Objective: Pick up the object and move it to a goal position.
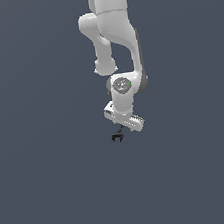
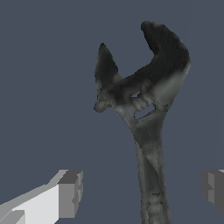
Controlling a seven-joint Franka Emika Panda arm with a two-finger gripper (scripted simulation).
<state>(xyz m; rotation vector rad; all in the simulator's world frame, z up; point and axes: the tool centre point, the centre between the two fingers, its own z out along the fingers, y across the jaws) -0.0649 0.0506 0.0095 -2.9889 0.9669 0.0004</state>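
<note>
A flat, featureless slate-blue ground point(image 1: 50, 193) is filling both views — no walls or furniture are showing. The white arm point(image 1: 115, 28) is reaching down through the middle of the exterior view. An adjustable wrench point(image 2: 144, 113), dark and mottled grey, is sitting just below the gripper point(image 1: 122, 128), where it is showing only as a tiny black fork. In the wrist view its handle is running between the two grey fingertips point(image 2: 70, 194), its forked head pointing away from the camera. The jaws are standing wide, with clear gaps on both sides of the handle — not touching it. Whether the wrench is resting on the ground I cannot tell.
</note>
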